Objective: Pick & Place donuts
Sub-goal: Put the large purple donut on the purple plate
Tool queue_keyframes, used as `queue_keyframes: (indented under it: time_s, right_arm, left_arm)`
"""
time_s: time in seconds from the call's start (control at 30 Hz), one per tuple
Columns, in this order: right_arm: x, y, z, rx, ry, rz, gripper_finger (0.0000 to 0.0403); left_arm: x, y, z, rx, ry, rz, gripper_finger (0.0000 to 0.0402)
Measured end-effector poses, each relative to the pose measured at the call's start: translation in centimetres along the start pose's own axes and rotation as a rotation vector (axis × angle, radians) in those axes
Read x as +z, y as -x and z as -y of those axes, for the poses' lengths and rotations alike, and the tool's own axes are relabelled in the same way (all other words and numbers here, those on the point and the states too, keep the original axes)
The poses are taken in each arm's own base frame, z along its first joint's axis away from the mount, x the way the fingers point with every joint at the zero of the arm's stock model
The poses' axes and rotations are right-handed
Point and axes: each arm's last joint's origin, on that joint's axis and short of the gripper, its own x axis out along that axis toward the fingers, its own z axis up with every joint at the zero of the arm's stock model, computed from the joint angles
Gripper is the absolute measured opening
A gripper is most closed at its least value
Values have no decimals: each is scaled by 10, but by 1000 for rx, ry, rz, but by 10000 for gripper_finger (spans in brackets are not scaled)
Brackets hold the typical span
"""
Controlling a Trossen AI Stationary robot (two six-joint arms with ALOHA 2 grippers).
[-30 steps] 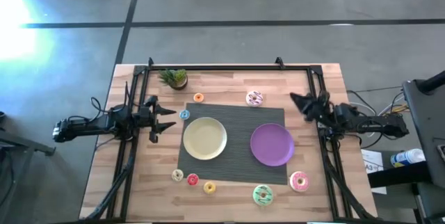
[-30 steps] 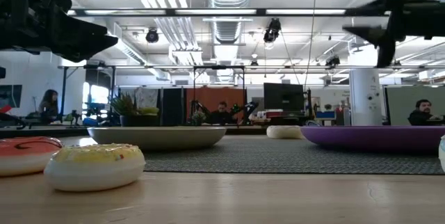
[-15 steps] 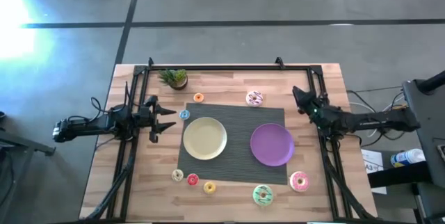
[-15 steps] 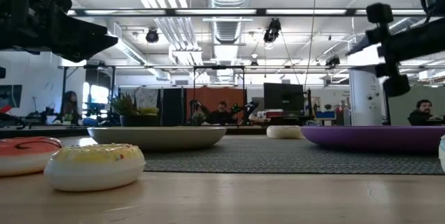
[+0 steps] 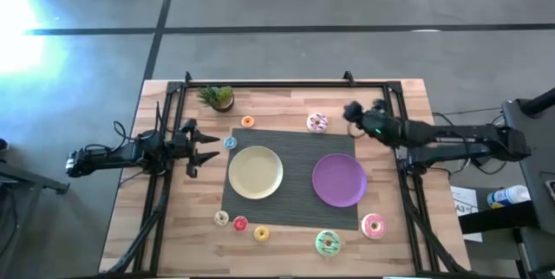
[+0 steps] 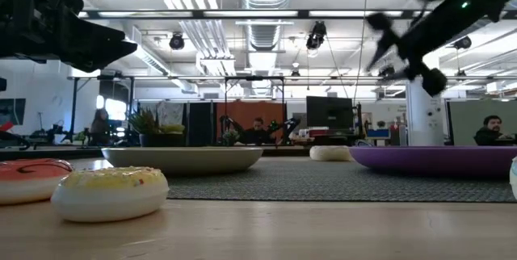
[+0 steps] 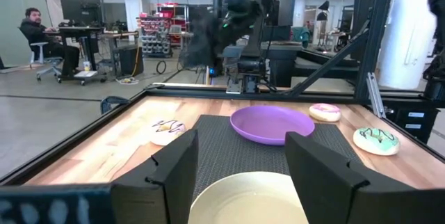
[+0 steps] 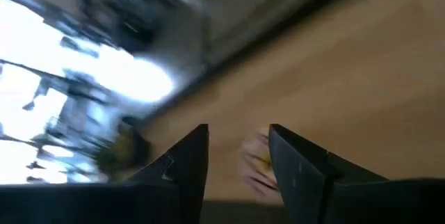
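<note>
Several toy donuts lie on the wooden table: white-sprinkled (image 5: 317, 123), orange (image 5: 247, 122) and blue (image 5: 230, 142) at the far side; cream (image 5: 221, 218), red (image 5: 240, 223), yellow (image 5: 261, 234), green (image 5: 328, 243) and pink (image 5: 373, 225) at the near side. My right gripper (image 5: 351, 113) is open and empty in the air, just right of the white-sprinkled donut, which shows blurred between its fingers (image 8: 256, 158). My left gripper (image 5: 208, 147) is open and empty, left of the blue donut.
A yellow plate (image 5: 255, 172) and a purple plate (image 5: 339, 179) sit on a dark mat (image 5: 290, 140) at the table's middle. A small potted plant (image 5: 217, 97) stands at the far left. A black frame (image 5: 286, 84) runs around the table.
My right gripper has reached out from the table's right edge toward the left and the far edge, ending close to the white-sprinkled donut, and has tipped as it went. The donuts and plates have stayed where they were.
</note>
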Motion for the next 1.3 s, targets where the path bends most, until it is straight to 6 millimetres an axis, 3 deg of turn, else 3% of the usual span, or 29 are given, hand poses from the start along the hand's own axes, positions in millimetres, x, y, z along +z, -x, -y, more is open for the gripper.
queue_keyframes:
  time_s: [0.13, 0.3, 0.5, 0.67, 0.83, 1.03, 1.17, 1.3]
  right_arm:
    - [8, -28, -11, -55, 184, -156, 153]
    - [17, -59, -30, -88, 430, -205, 205]
    - [21, -104, -25, -159, 414, -468, 273]
    - [12, -132, -15, -208, 411, -600, 292]
    - [5, -148, -8, -296, 457, -655, 283]
    - [6, -156, -16, -312, 505, -621, 254]
    - [15, -158, -22, -325, 530, -544, 224]
    - [21, -156, -23, -375, 528, -578, 173]
  left_arm:
    - [0, 0, 0, 0, 0, 0, 190]
    - [0, 0, 0, 0, 0, 0, 190]
    - [0, 0, 0, 0, 0, 0, 190]
    - [0, 0, 0, 0, 0, 0, 190]
    - [0, 0, 0, 1, 0, 0, 190]
    - [0, 0, 0, 0, 0, 0, 190]
    - [0, 0, 0, 1, 0, 0, 190]
    - [0, 0, 0, 1, 0, 0, 190]
